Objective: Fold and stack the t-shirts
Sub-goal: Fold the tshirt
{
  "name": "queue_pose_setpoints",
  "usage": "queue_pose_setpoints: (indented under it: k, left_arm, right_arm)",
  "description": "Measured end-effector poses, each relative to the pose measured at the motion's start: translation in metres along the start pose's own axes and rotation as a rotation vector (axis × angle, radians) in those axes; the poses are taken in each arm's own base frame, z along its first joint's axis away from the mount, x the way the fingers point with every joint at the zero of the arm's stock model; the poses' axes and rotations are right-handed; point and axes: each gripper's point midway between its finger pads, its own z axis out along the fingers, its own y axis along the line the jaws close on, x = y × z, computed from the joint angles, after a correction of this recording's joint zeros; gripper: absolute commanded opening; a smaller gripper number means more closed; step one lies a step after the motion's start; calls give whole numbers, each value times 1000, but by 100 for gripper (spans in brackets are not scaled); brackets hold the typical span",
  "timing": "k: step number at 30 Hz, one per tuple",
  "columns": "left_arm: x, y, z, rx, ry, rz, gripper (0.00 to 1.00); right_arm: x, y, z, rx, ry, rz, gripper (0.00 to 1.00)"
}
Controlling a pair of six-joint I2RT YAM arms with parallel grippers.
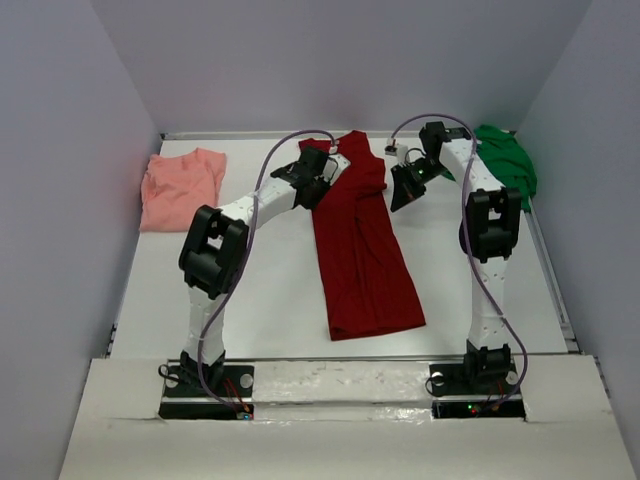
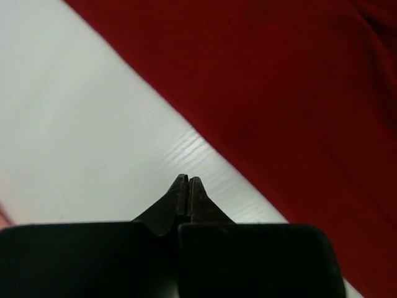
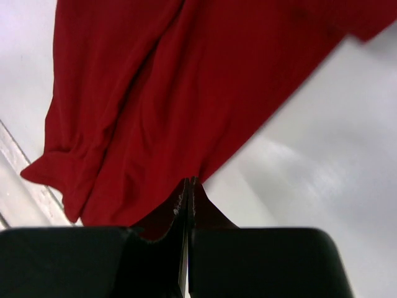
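Observation:
The dark red t-shirt (image 1: 360,250) lies in a long narrow strip down the middle of the white table (image 1: 260,290), collar end at the back. The salmon-pink shirt (image 1: 180,185) lies folded at the back left. The bright green shirt (image 1: 505,160) is bunched at the back right. My left gripper (image 1: 312,193) is shut and empty by the red shirt's upper left edge; its wrist view shows the tips (image 2: 187,179) over bare table, the red cloth (image 2: 279,81) beyond. My right gripper (image 1: 403,195) is shut by the upper right edge, tips (image 3: 188,180) at the hem of the cloth (image 3: 186,81).
Grey walls close in the table on the left, back and right. A metal rail (image 1: 555,290) runs along the table's right edge. The arm bases stand on the near ledge (image 1: 340,385). The back rail also shows in the right wrist view (image 3: 12,167).

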Motion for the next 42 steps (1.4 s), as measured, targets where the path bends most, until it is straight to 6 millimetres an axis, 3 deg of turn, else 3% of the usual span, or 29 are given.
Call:
queue_pose_setpoints:
  k: [1,4,12,15,28,42]
  left_arm:
    - [0,0,0,0,0,0,0]
    - [-2,-26,19,90,26,-11,0]
    - [-30,-80,41,237,0,-6,0]
    - [-29,-99,40,278,19,-4,0]
    - [0,-106,49,269,89,1,0]
    - [5,-92,50,173,72,-50,0]
  right_arm:
    - [-9,-4,2,-1,-9,-10,0]
    - [-18,-6,3,3,-22,-27,0]
    - [-15,5,18,-11,21,-40,0]
    - [-13,11,30,-20,48,-51,0]
    - [7,5,51,-45,112,-4,0]
    - [14,15,69,-107,138,2,0]
